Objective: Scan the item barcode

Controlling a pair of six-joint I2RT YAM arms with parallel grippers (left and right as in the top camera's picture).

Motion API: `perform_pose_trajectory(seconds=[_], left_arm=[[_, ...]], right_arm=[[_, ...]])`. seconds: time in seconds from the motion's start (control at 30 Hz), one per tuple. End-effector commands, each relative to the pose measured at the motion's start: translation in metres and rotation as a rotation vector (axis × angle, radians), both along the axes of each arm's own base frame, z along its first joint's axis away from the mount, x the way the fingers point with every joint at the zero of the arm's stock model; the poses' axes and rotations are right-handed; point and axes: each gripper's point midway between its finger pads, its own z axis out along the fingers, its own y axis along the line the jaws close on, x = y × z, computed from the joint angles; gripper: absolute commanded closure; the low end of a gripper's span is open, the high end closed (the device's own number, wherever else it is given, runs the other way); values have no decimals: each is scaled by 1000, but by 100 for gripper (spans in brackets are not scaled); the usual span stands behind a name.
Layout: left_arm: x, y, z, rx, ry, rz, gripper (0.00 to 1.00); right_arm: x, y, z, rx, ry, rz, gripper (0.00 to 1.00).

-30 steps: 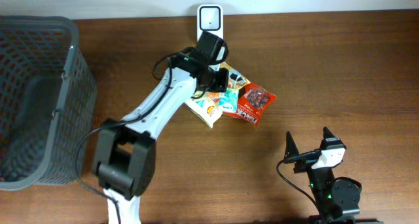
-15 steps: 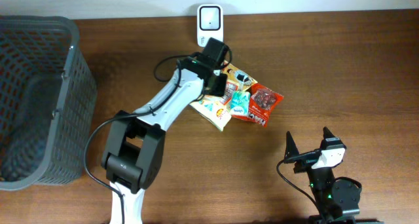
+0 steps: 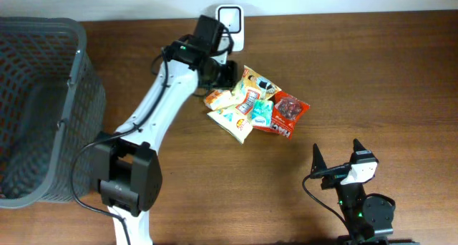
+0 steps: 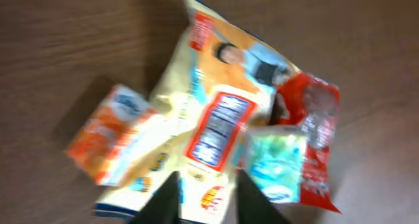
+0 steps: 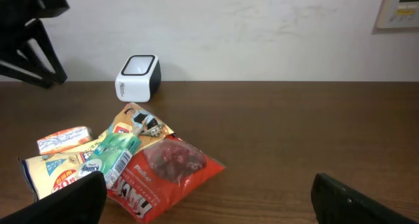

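A pile of snack packets lies on the brown table: a yellow bag [image 3: 250,84] [image 4: 222,112], an orange packet [image 3: 217,98] [image 4: 111,135], a green packet [image 3: 262,112] [image 5: 111,155] with a barcode facing the right wrist camera, and a red bag [image 3: 289,114] [image 5: 167,171]. The white barcode scanner [image 3: 229,21] [image 5: 137,76] stands at the table's back edge. My left gripper [image 3: 223,74] [image 4: 208,201] hovers over the pile's left part, just in front of the scanner, its jaws slightly apart with nothing between them. My right gripper [image 3: 335,150] [image 5: 216,201] rests open at the front right.
A dark mesh basket [image 3: 43,109] fills the left side of the table. The left arm [image 3: 161,105] stretches diagonally from the front edge towards the scanner. A pale wall rises behind the table.
The left gripper opened and let go of the packets. It then drew back and left towards the scanner, closing partway. The pile shifted slightly and the orange packet now shows at its left. The right arm stayed still.
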Motion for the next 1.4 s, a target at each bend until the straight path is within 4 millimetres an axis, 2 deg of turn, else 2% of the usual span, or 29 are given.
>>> perform_pose_trajectory(seconds=[0.0,0.03,0.1,0.13,0.23,0.3,0.37,0.43,0.5,0.57,0.63,0.67,0.73,0.8,0.83,0.93,0.97,1.0,1.07,1.1,1.17,1.27,1.33,1.37], left_arm=[[-29,-41,-29,17,65,-107,93],[-39,-58,-47,33,91,-145,95],[-56,-79,-78,63,142,-198,98],[-63,-85,-86,73,156,-217,99],[-72,-101,-89,70,145,-254,97],[-74,-106,-88,65,138,-263,100],[-60,-113,-69,37,89,-259,100],[-37,-118,-40,11,-17,-300,97],[0,-98,-29,113,-155,-231,85],[16,-91,-33,135,-191,-194,80],[21,-93,-80,163,-141,-199,80],[20,-92,-87,172,-128,-200,78],[32,-75,-89,248,-162,-152,78],[34,-63,-91,275,-148,-133,80],[34,-56,-85,280,-139,-124,84],[38,-41,-43,266,-153,-95,86],[37,-38,-12,247,-186,-86,85],[35,-37,3,238,-201,-83,83],[27,-34,40,211,-240,-79,72],[16,-36,52,181,-229,-97,61],[3,-31,61,166,-198,-111,26],[-11,-17,75,170,-166,-80,22],[-21,-2,100,161,-186,-62,19],[-23,5,113,154,-206,-49,12]], right_arm=[[0,1,-3,4,4,5,2],[0,1,-3,4,3,5,2],[0,1,-3,4,3,5,2],[0,1,-3,4,3,5,2],[0,1,-3,4,3,5,2],[0,1,-3,4,4,5,2],[0,1,-3,4,4,5,2],[0,1,-3,4,4,5,2],[0,1,-3,4,4,5,2],[0,1,-3,4,3,5,2],[0,1,-3,4,3,5,2],[0,1,-3,4,3,5,2],[0,1,-3,4,3,5,1],[0,1,-3,4,3,5,2],[0,1,-3,4,4,5,2],[0,1,-3,4,3,5,2],[0,1,-3,4,3,5,2],[0,1,-3,4,3,5,2],[0,1,-3,4,4,5,2],[0,1,-3,4,3,5,2],[0,1,-3,4,3,5,2],[0,1,-3,4,4,5,2],[0,1,-3,4,3,5,2],[0,1,-3,4,4,5,2]])
